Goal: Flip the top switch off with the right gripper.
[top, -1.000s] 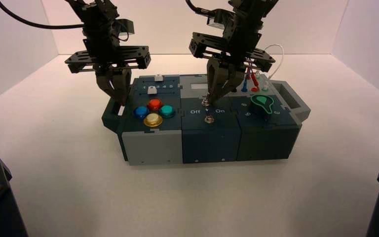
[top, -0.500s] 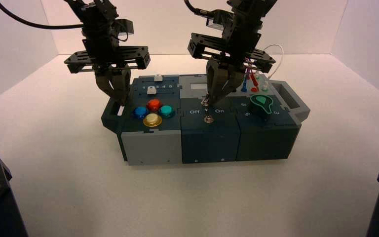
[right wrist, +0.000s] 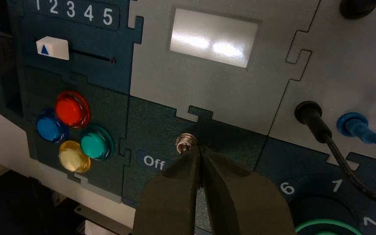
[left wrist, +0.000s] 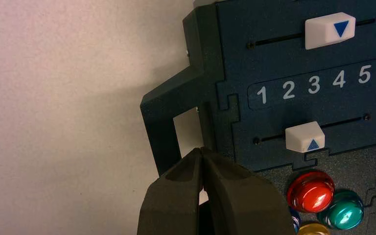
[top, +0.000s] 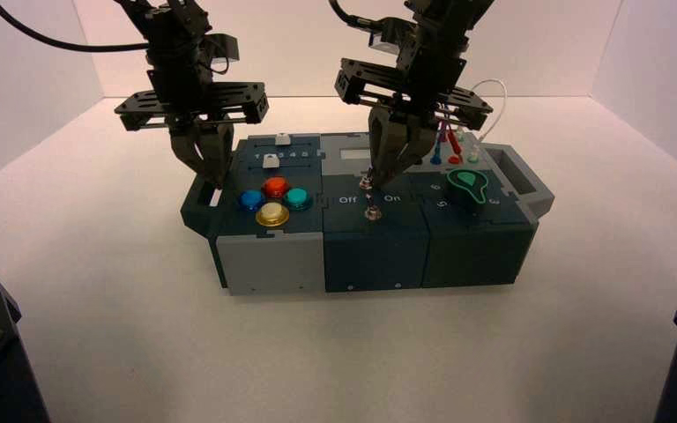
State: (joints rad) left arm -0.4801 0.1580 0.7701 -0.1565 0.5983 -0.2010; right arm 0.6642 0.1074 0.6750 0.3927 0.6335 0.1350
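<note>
Your right tool (right wrist: 200,152), fingers pressed together, touches the top switch (right wrist: 186,143) beside "Off"; the lever's lean is unclear. Your left tool (left wrist: 201,152), also closed, hangs over the box's left handle (left wrist: 164,117).

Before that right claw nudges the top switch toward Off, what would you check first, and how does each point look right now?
1. Black open-frame right gripper at the small metal top toggle switch: ok.
2. Fingers closed for pushing: ok.
3. White Off label lies on the switch's far side from the gripper: ok.
4. Lower toggle switch clear of the fingers: ok.
5. Black left gripper shut, parked at the dark box's handle: ok.
6. Switch's present position: cannot tell.
</note>
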